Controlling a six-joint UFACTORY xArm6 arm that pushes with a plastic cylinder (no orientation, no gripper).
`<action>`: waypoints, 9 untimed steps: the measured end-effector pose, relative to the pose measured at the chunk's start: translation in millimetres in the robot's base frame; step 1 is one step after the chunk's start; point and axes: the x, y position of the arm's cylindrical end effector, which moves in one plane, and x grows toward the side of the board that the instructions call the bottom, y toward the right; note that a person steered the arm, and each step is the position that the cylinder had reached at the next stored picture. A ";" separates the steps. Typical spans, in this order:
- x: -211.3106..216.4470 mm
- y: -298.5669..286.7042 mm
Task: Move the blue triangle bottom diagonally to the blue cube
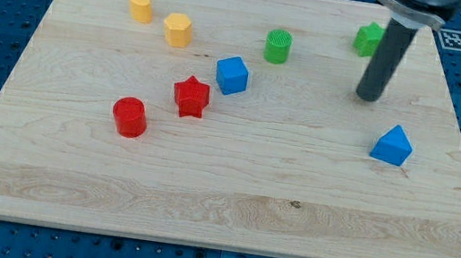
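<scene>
The blue triangle [392, 145] lies on the wooden board at the view's right. The blue cube [232, 75] sits near the board's middle, well to the left of the triangle and a little higher in the view. My tip [367, 97] rests on the board above and slightly left of the blue triangle, a short gap away from it, not touching any block.
A red star [191, 96] sits just left and below the blue cube, and a red cylinder [130, 117] further left. A green cylinder [277, 46] is above the cube. A green block [368, 39] is partly behind the rod. Two yellow blocks [141, 5] [177, 28] sit top left.
</scene>
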 end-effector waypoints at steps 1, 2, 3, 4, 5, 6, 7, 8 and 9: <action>9.7 33.3; 15.9 68.3; 60.3 81.7; 78.6 69.7; 80.5 31.6; 80.5 0.1; 80.5 -22.5; 80.5 -52.5; 89.5 -66.6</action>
